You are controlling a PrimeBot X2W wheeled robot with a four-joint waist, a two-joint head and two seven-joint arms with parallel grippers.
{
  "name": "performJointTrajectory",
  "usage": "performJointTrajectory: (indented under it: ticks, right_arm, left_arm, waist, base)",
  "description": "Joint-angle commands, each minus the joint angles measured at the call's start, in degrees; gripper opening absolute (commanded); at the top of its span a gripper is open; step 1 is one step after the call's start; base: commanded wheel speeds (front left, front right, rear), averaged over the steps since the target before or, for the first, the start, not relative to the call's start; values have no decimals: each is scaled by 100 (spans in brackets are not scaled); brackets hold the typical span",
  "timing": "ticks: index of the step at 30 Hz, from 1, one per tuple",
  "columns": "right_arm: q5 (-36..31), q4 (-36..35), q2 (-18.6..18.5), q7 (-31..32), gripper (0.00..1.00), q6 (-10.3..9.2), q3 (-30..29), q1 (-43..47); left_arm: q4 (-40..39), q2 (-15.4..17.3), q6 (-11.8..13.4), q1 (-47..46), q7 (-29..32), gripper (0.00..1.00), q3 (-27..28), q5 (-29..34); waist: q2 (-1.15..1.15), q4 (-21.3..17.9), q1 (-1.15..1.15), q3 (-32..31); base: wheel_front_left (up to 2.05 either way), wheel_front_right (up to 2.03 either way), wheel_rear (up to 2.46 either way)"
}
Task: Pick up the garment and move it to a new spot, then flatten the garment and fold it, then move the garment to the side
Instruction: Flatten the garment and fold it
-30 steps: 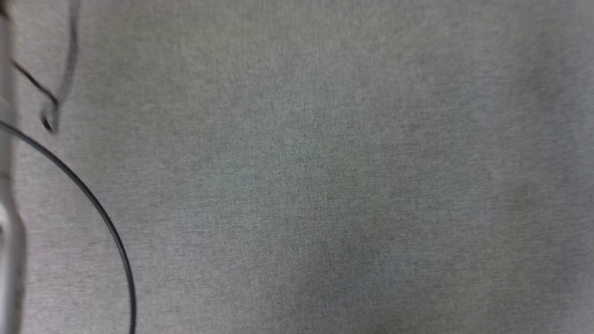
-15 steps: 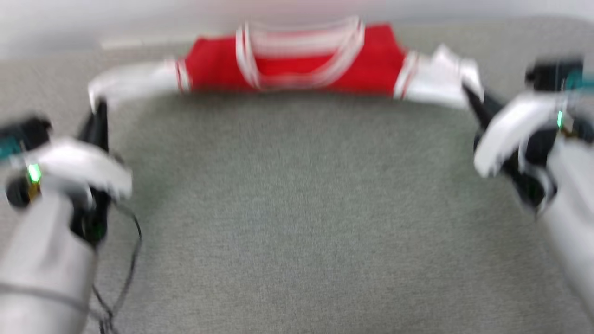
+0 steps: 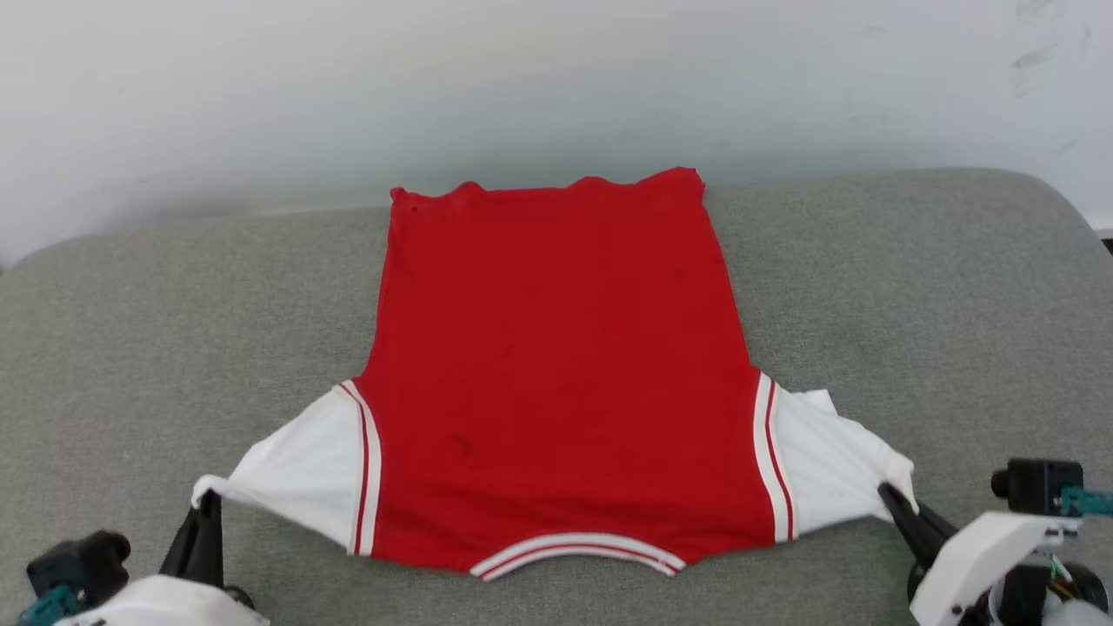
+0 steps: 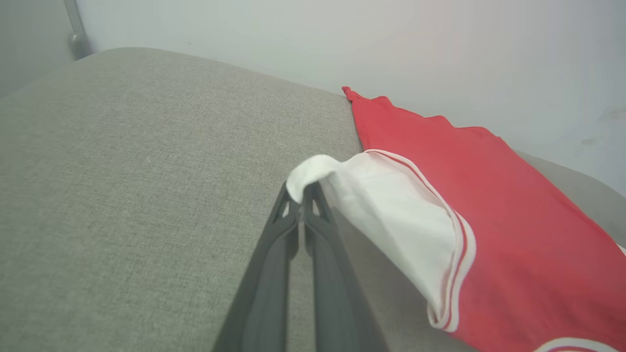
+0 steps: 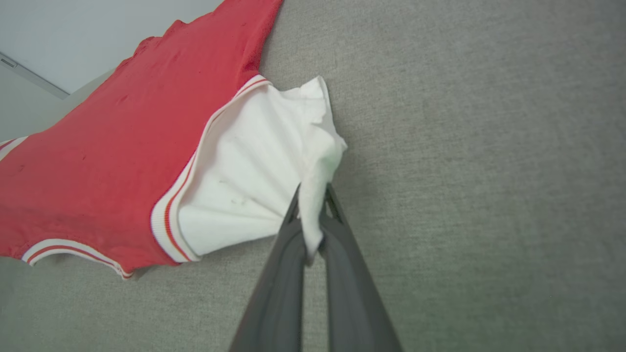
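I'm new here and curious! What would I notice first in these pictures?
The bright red garment, spread plain side up on the grey cushion, with its striped collar nearest the robot. Then, low in the head view's corners, the left gripper pinches the left sleeve by its tip and the right gripper pinches the right sleeve, stretching both sideways.

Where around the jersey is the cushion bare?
Bare cushion lies on both sides of the garment, farther back than each sleeve. Crowded: the near edge, where the left gripper and right gripper pinch the sleeve tips.
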Motion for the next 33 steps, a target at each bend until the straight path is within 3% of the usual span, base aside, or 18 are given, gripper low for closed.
performJointTrajectory:
  ticks: [1, 6, 11, 12, 13, 18, 22, 26, 33]
  right_arm:
    - [-88, -142, 30, 96, 0, -4, -148, 282]
    - [-700, -881, 358, 666, 0, -4, -1002, 1544]
    - [-1335, -1708, 934, 1505, 0, -4, -1686, 2435]
    - [-1442, -1878, 1043, 1631, 40, -4, -1816, 2509]
    - [-1525, -2066, 1145, 1718, 100, -4, -1920, 2532]
    - [-1854, -2885, 1396, 1734, 100, -3, -2455, 2062]
    - [-1837, -2833, 1369, 1729, 100, -3, -2870, 1188]
    - [-1779, -2151, 1098, 1908, 100, -3, -3051, -77]
    - [-1968, -599, 376, 2635, 100, -3, -2775, -2140]
  left_arm:
    - [-217, 44, 125, 233, 54, 0, 31, -14]
    - [-1115, 84, 591, 1132, 340, 0, -6, -9]
    - [-1648, 115, 822, 1577, 472, 0, -58, 26]
    - [-1728, 119, 852, 1613, 482, 0, -72, 32]
    - [-1816, 119, 863, 1614, 488, 0, -97, 65]
    - [-2163, 95, 883, 1366, 510, 0, -271, 241]
    - [-2354, 16, 866, 1086, 438, 0, -395, 391]
    - [-2514, -45, 817, 753, 373, 0, -544, 558]
    - [-2589, -225, 597, 137, 237, 0, -881, 804]
  waist:
    - [0, 37, 2, -86]
    - [0, 169, 2, -175]
    - [0, 276, 2, -151]
    - [0, 296, 2, -135]
    - [0, 319, 2, -119]
    - [0, 450, 2, 56]
    - [0, 585, 2, 311]
    - [0, 774, 2, 746]
    - [0, 1354, 2, 1481]
  base:
    - [0, 0, 0]
    - [0, 0, 0]
    - [0, 0, 0]
    - [0, 0, 0]
    - [0, 0, 0]
    - [0, 0, 0]
    - [0, 0, 0]
    - [0, 0, 0]
    - [0, 0, 0]
